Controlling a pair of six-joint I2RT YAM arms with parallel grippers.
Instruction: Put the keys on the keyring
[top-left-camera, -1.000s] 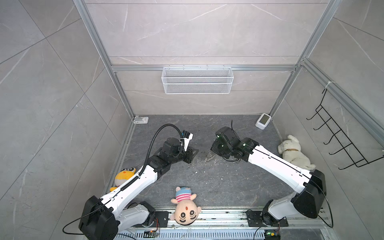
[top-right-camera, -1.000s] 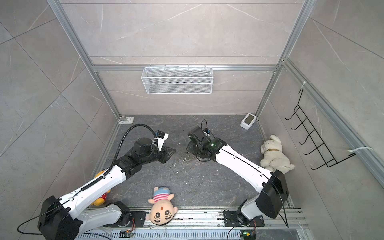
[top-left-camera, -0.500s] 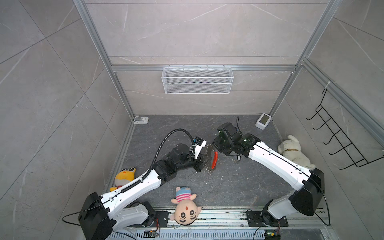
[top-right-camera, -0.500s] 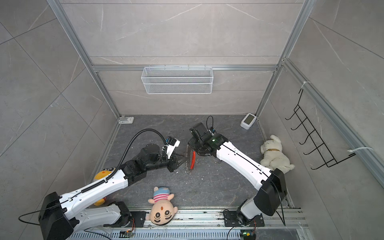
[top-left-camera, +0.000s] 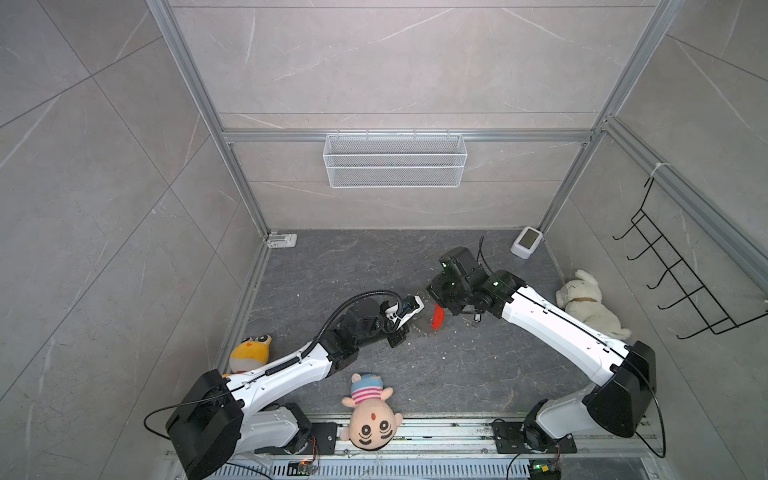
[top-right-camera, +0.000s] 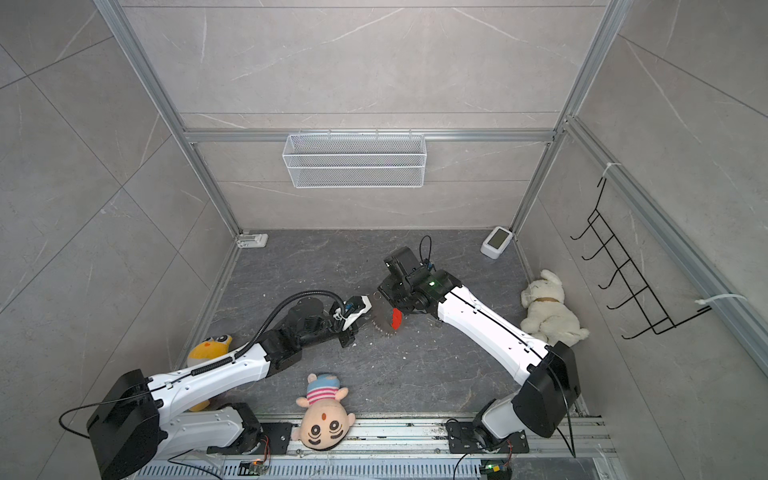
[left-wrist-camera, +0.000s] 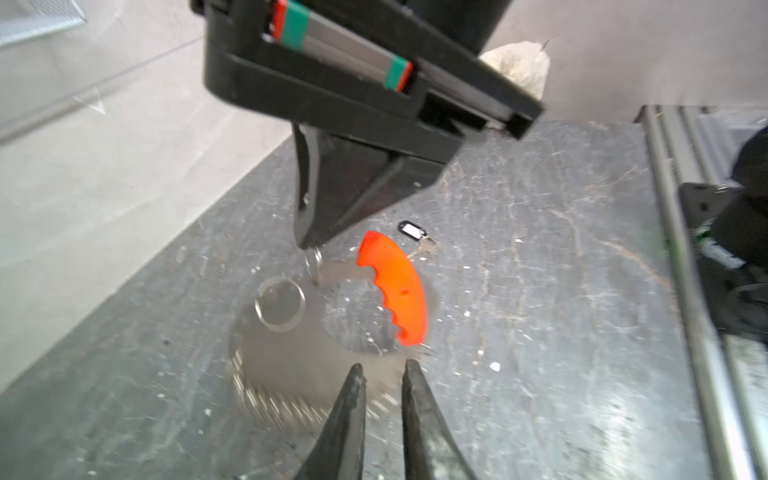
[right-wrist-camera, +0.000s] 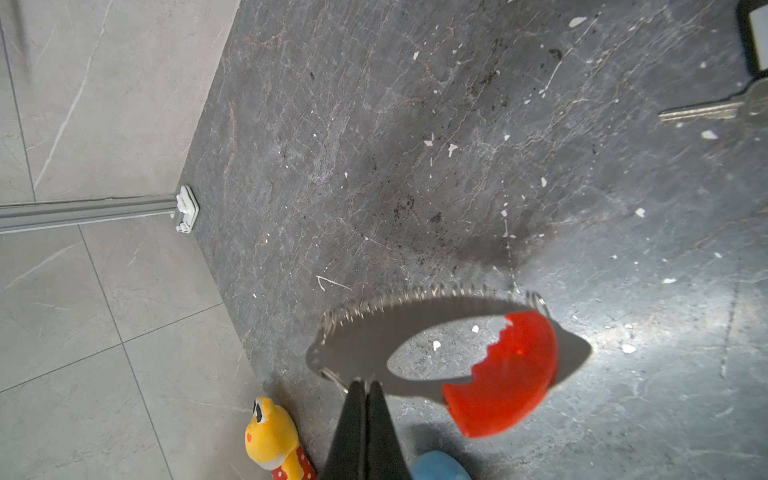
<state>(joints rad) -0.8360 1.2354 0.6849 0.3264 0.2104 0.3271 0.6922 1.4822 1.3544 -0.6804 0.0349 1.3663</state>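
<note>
At the lower edge of both top views a plush doll with a pink-striped shirt and blue bottoms lies against the metal rail (top-left-camera: 436, 432). Up-left of it a yellow plush creature with big eyes (top-left-camera: 249, 351) sits by the left wall. Near the middle of the dark grey stone-look floor (top-left-camera: 332, 270), my left pincer (left-wrist-camera: 382, 370) has its 2 black fingers a slim gap apart, and I can see nothing between them. Just beyond its tips hangs the keyring (top-left-camera: 435, 319), a large oval metal loop strung with many small silver rings (left-wrist-camera: 280, 305) and carrying 1 bright red curved plastic segment (left-wrist-camera: 395, 286). It is raised above the floor and throws a shadow there. My right pincer (right-wrist-camera: 365, 384) is clenched on its rim beside a small ring, jaws pressed together. The keys (left-wrist-camera: 417, 237), a black plastic tag with a white label and a short dull metal blade, lie flat on the floor just past the red segment. They are apart from the loop and neither pincer touches them. Farther right a white plush dog (top-left-camera: 590, 305) lies by the right wall. In the floor's upper right corner stands a small white box with a screen (top-left-camera: 527, 242). On the back wall at upper centre hangs a white wire mesh basket (top-left-camera: 395, 160).
</note>
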